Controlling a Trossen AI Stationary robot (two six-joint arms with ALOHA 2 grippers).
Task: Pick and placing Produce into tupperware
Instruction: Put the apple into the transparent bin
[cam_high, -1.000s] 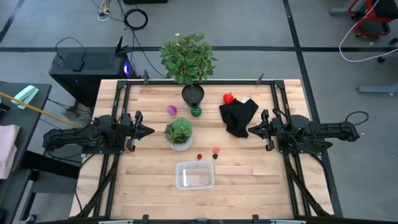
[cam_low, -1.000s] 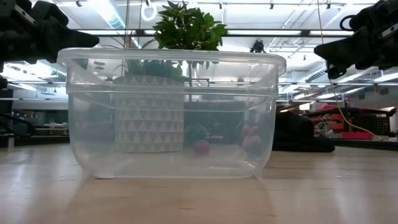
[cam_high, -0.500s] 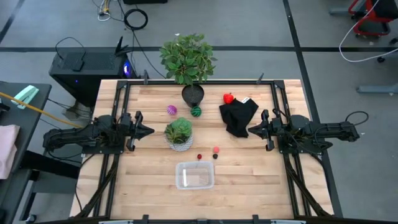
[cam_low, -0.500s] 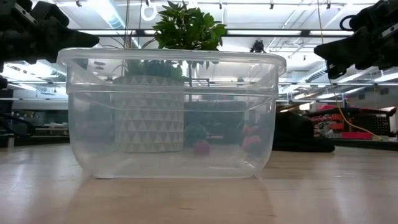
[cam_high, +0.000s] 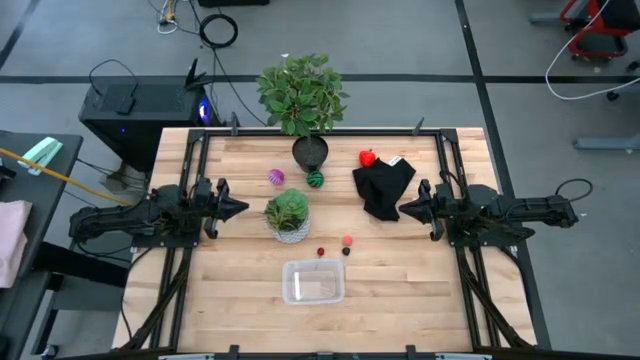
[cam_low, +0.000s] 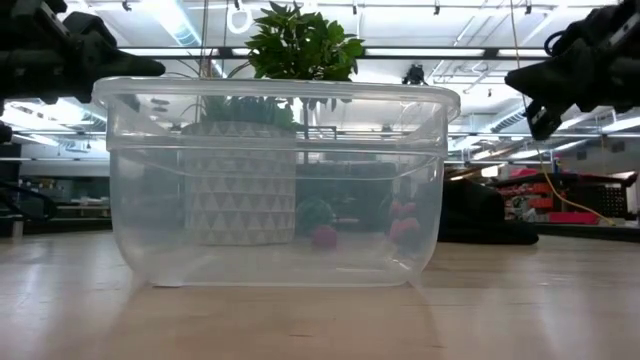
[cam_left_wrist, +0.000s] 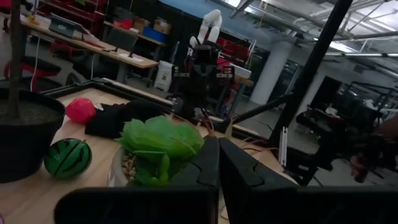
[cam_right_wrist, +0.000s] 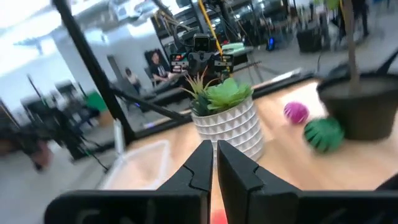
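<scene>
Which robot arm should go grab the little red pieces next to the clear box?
Probably the right. The right gripper hangs nearer the small red pieces than the left gripper, whose way is blocked by the white-potted plant. The tupperware is empty.

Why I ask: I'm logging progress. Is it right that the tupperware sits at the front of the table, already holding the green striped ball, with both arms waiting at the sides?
Not quite. The tupperware is empty in the high view; the green striped ball lies on the table beside the black plant pot. The rest holds: the left gripper and the right gripper wait at the sides.
</scene>
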